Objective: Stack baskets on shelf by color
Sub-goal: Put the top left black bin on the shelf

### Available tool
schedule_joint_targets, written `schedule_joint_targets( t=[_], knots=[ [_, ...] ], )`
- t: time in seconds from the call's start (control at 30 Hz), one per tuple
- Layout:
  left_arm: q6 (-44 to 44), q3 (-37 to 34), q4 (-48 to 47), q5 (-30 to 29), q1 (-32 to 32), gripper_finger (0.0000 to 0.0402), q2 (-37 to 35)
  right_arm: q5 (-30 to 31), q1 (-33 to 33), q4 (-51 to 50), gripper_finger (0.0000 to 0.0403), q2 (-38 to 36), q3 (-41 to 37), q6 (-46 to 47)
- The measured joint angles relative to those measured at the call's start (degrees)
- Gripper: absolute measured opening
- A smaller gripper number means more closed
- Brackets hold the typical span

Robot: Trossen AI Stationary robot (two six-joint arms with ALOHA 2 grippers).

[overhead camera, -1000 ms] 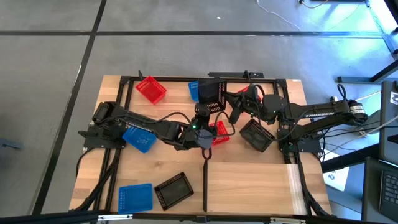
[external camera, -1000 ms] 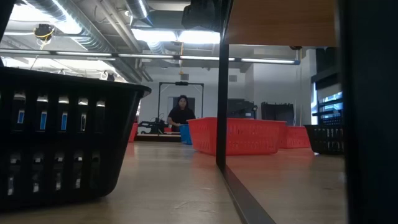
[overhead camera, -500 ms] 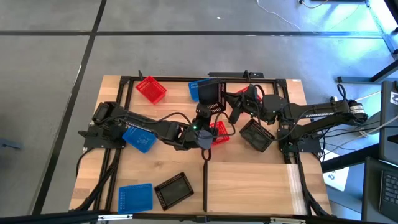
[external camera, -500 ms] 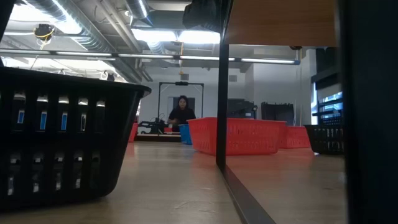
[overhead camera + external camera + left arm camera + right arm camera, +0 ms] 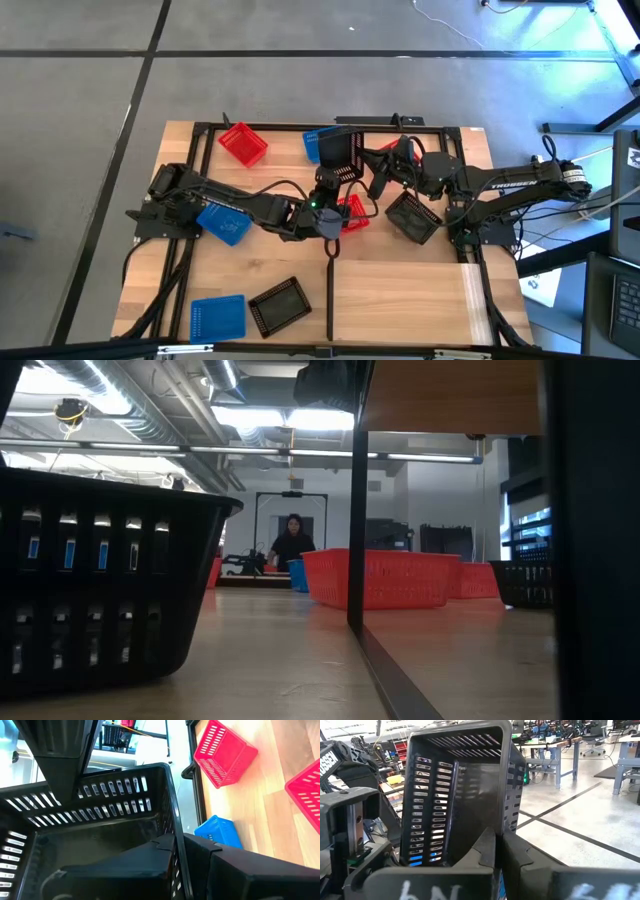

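table: light wood top with a black frame around it | floor: grey, with dark lines crossing it | person: far back in the room, in dark clothes | ceiling lights: bright, next to silver pipes | workbenches: far off in the room

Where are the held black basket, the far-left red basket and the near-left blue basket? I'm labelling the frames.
held black basket (image 5: pixel 339 152), high view, its lifted wall.
red basket (image 5: pixel 242 144), high view, its floor.
blue basket (image 5: pixel 217 317), high view, its floor.
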Motion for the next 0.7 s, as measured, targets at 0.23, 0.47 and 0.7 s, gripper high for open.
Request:
schedule_joint_targets(
  t=[0.23, 0.47, 0.7],
  knots=[
    [0.0, 0.0, 0.0, -0.2, 0.0, 0.0016, 0.0, 0.1, 0.0, 0.0, 0.0005, 0.0, 0.0, 0.0],
    [0.1, 0.0, 0.0, -0.6, 0.0, 0.0016, 0.0, 0.1, 0.0, 0.0, 0.0006, 0.0, 0.0, 0.0],
    [6.8, 0.0, 0.0, 0.1, 0.0, 0.0021, 0.0, 0.5, -0.4, 0.0, 0.0007, 0.0, 0.0, 0.0]
  ],
)
